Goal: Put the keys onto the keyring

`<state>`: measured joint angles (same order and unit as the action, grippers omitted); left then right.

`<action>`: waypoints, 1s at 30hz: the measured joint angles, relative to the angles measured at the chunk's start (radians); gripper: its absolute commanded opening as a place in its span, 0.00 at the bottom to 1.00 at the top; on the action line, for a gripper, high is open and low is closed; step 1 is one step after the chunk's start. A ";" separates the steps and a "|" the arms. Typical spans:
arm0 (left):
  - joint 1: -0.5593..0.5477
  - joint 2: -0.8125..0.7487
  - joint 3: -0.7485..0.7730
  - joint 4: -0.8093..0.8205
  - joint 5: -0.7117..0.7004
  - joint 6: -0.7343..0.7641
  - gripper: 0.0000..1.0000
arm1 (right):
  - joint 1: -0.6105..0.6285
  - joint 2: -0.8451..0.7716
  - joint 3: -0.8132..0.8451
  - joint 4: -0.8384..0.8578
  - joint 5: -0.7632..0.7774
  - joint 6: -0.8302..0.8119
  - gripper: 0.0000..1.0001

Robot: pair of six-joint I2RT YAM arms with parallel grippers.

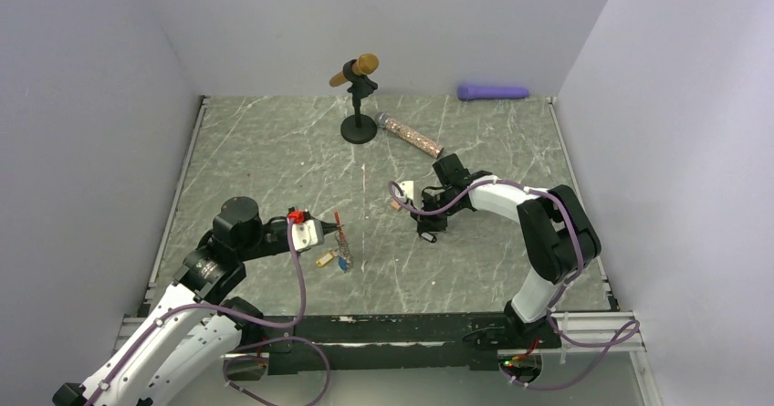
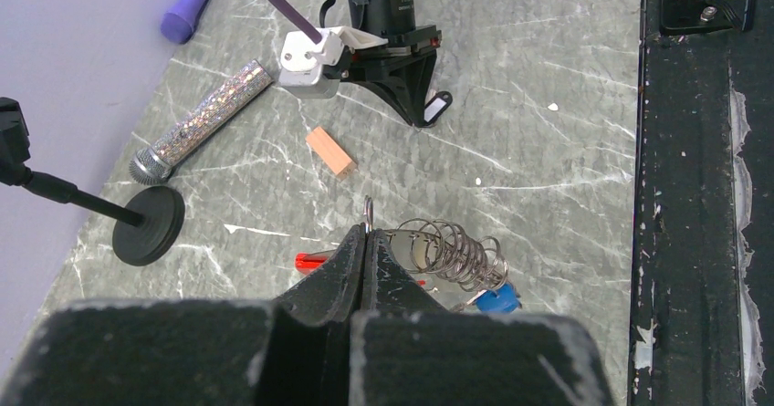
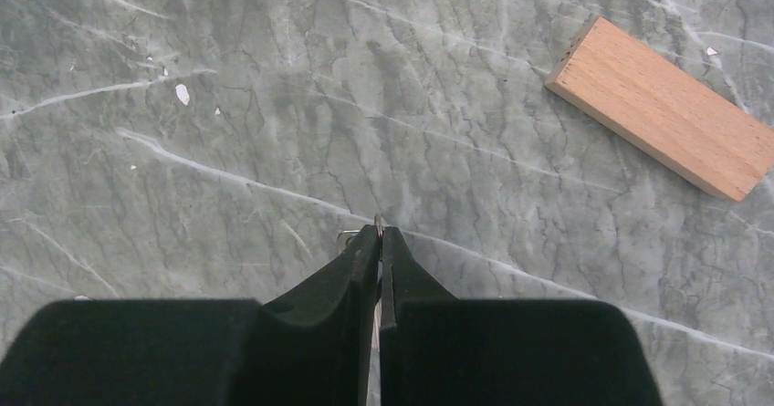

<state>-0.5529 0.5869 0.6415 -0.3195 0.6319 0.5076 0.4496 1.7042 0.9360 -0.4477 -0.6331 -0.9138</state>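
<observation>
- The left fingers (image 2: 360, 262) are pressed fully together, and a small wire loop at one end of the keyring (image 2: 447, 251) pokes up from between their tips.
- The keyring's silvery coil trails off to the right of those tips in the left wrist view. Its red clip (image 2: 310, 260) shows just on the other side of them, high over the worktop (image 2: 548, 178).
- A blue-tagged key (image 2: 497, 298) sits right against the far end of the coil, and whether it is threaded on cannot be told. From above, a yellow-tagged key (image 1: 323, 261) lies just beside it, both at the near left of the worktop.
- The right fingers (image 3: 365, 274) are likewise closed tight, with a thin sliver of metal nipped at their tips.
- The left wrist view shows this is the black-tagged key (image 2: 436, 109), its tag hanging under the right fingers close to the worktop. Whether it touches cannot be made out.
- The two pairs of fingers are well apart, the right pair near the middle of the worktop.
- A tan wooden block (image 3: 662, 107) lies flat between the two arms, nearer the right fingers and touching neither.
- Farther back lie a glittery microphone (image 1: 411, 135), a black stand (image 1: 358, 128) holding a tan microphone, and a purple stick (image 1: 493, 91) against the rear wall.
</observation>
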 measured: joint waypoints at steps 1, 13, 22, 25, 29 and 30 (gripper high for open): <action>0.000 0.000 0.000 0.000 0.000 0.000 0.00 | 0.000 0.001 0.000 0.000 0.000 -0.001 0.09; 0.000 0.000 0.000 0.000 0.000 0.000 0.00 | 0.000 0.005 0.008 -0.017 -0.001 -0.011 0.00; 0.000 0.000 0.000 0.000 0.000 0.000 0.00 | 0.000 0.005 0.013 -0.026 -0.002 -0.011 0.08; 0.000 0.000 0.000 0.000 0.000 0.000 0.00 | 0.000 0.005 0.013 -0.027 -0.002 -0.011 0.09; 0.000 0.000 0.000 0.000 0.000 0.000 0.00 | 0.000 0.005 0.013 -0.027 -0.001 -0.011 0.09; 0.000 0.000 0.000 0.000 0.000 0.000 0.00 | 0.000 0.005 0.013 -0.027 -0.001 -0.011 0.10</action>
<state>-0.5529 0.5869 0.6415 -0.3195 0.6319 0.5076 0.4496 1.7096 0.9493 -0.4747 -0.6342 -0.9253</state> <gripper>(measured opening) 0.011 0.087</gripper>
